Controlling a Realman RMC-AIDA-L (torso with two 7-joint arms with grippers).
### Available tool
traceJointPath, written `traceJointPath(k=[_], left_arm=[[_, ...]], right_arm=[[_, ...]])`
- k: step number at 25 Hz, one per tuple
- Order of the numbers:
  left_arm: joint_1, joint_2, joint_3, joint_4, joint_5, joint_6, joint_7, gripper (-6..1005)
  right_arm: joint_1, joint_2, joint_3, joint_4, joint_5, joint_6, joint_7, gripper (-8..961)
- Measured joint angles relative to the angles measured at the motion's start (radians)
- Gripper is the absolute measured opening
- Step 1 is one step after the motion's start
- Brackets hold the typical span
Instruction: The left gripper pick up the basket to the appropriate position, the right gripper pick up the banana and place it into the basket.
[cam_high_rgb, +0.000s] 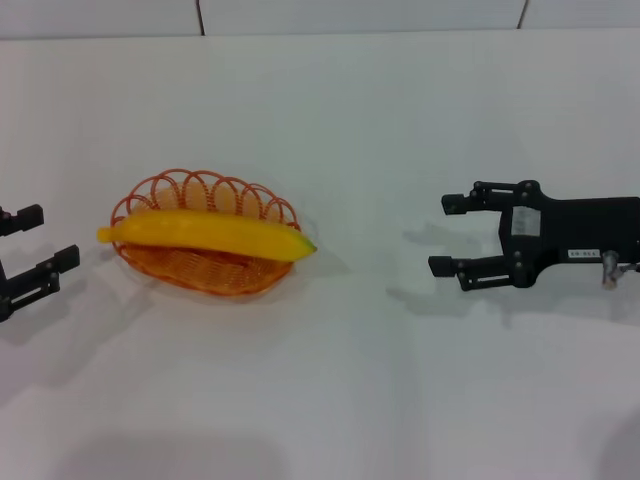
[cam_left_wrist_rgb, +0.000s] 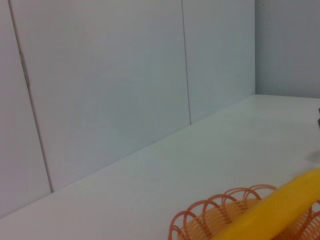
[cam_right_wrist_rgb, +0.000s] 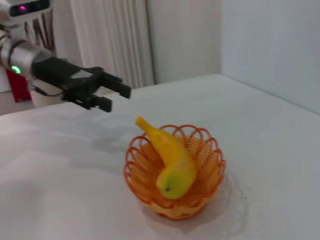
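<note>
The orange wire basket (cam_high_rgb: 200, 273) stands on the white table left of centre. The yellow banana (cam_high_rgb: 210, 234) lies lengthwise across it, both ends sticking out over the rim. At the far left edge my left gripper (cam_high_rgb: 50, 237) is open, a short gap from the banana's stem end and holding nothing. My right gripper (cam_high_rgb: 444, 235) is open and empty at the right, well apart from the basket. The right wrist view shows the banana (cam_right_wrist_rgb: 170, 157) in the basket (cam_right_wrist_rgb: 207, 182), with the left gripper (cam_right_wrist_rgb: 116, 98) beyond. The left wrist view catches only the basket rim (cam_left_wrist_rgb: 210, 220) and banana (cam_left_wrist_rgb: 272, 212).
The white table (cam_high_rgb: 350, 380) stretches bare between the basket and the right gripper. White wall panels (cam_left_wrist_rgb: 100, 75) rise along its far edge. A pale curtain (cam_right_wrist_rgb: 112, 40) hangs behind the left arm.
</note>
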Motion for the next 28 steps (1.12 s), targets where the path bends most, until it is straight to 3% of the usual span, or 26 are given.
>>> traceJointPath(k=[10,18,28], left_arm=[[-0.024,-0.007,0.0,0.032,0.003,0.077,-0.009,658],[-0.046,0.002,0.011,0.08,0.026,0.074,-0.076,658],[-0.134,0.004,0.012,0.259,0.273,0.079,-0.299,658]], right_arm=[[-0.01,-0.009,0.038,0.0,0.0,-0.038,-0.016,848],[-0.005,-0.013,0.038,-0.004,0.0,-0.039,-0.007,847],[0.004,-0.02,0.037,-0.014,-0.028,-0.041,0.034,848]])
